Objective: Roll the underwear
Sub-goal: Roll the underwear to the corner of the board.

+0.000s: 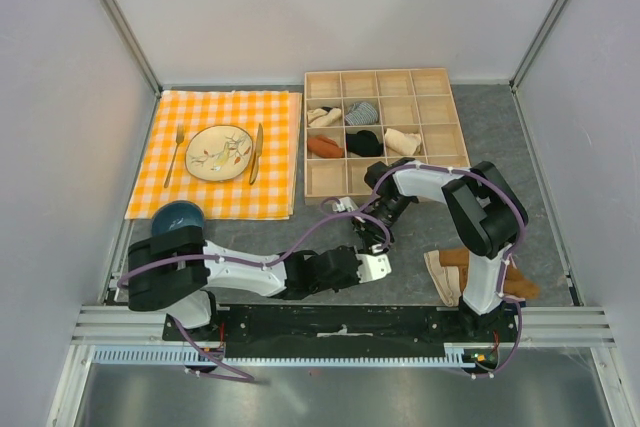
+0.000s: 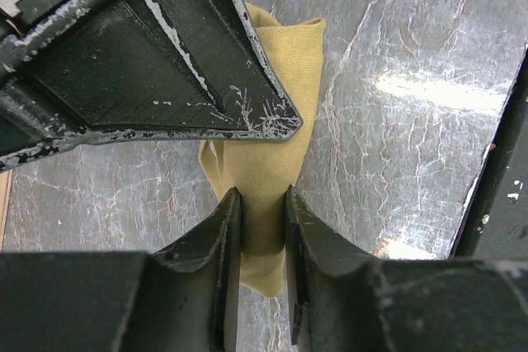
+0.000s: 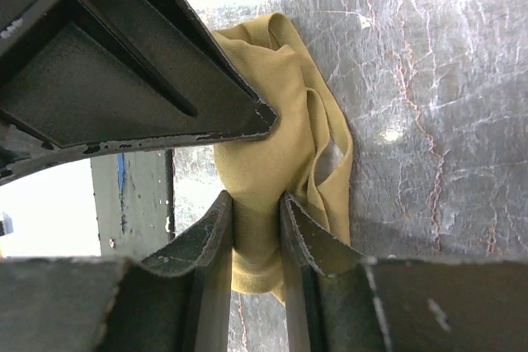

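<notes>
Pinching the underwear [image 2: 285, 96], left tool [image 2: 262, 204] nearly closed, right tool [image 3: 256, 204] nearly closed on it too, fabric unclear overhead.

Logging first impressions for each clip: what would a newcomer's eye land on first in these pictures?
Mid-table, the left gripper and the right gripper are each shut on the same bunched olive-khaki underwear. Beyond them, an orange checkered cloth with a plate lies at the left, next to a wooden grid tray holding rolled garments.
</notes>
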`<move>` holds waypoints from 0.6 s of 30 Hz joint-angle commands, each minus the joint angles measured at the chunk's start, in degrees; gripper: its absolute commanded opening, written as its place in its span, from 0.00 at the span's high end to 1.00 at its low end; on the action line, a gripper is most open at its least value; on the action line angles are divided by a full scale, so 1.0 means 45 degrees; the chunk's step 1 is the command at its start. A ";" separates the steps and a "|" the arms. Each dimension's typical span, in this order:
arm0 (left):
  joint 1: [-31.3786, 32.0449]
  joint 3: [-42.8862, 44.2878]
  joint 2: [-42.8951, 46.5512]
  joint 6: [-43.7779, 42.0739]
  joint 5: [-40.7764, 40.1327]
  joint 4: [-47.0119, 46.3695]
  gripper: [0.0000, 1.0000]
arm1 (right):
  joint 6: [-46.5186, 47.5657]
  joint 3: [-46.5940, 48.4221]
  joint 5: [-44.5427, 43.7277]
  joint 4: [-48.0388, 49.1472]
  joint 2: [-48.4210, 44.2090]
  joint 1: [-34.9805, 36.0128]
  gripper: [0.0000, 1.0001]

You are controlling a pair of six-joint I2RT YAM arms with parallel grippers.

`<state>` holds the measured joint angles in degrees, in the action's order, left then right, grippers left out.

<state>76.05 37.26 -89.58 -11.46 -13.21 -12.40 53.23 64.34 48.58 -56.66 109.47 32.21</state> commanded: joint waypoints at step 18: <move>-0.0220 0.0354 -0.1089 0.1415 0.0905 0.1194 0.98 | -0.1185 0.0527 -0.1321 -0.0064 -0.1534 -0.0458 0.35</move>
<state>75.59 39.40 -91.83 -8.97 -12.60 -11.79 48.88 64.49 44.64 -56.53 105.01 30.46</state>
